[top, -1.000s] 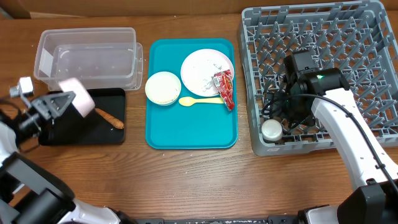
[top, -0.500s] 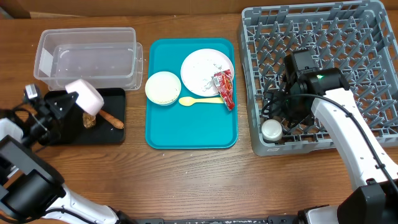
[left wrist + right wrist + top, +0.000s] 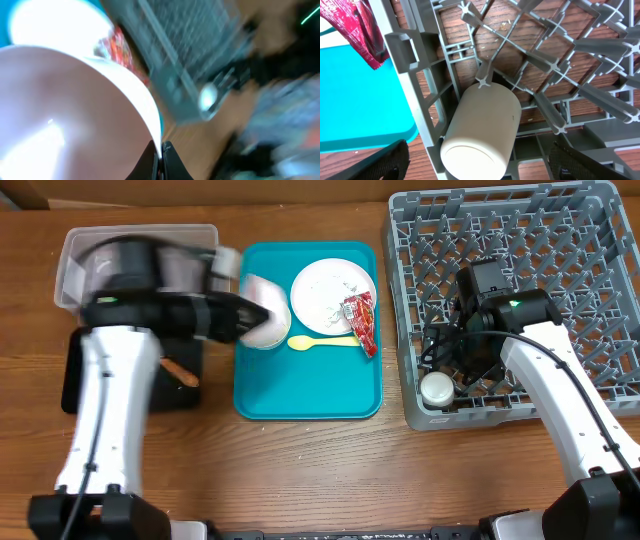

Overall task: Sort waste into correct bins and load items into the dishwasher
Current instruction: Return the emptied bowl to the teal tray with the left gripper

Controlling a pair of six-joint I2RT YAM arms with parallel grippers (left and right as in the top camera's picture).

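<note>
One small white cup [image 3: 436,388] lies in the grey dish rack's [image 3: 600,300] lower-left corner under the spread right end effector [image 3: 482,167], while the left end effector [image 3: 161,157] pinches a pink bowl [image 3: 65,115] over the teal tray [image 3: 300,395], where plate [image 3: 333,295], white bowl [image 3: 262,335], yellow spoon [image 3: 322,342] and red wrapper [image 3: 361,320] remain unsorted.

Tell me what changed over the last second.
The left gripper swung right, carrying the pink bowl from over the black tray to above the teal tray, its fingers clamped on the rim. The right gripper, white cup, plate, red wrapper and yellow spoon stayed put.
</note>
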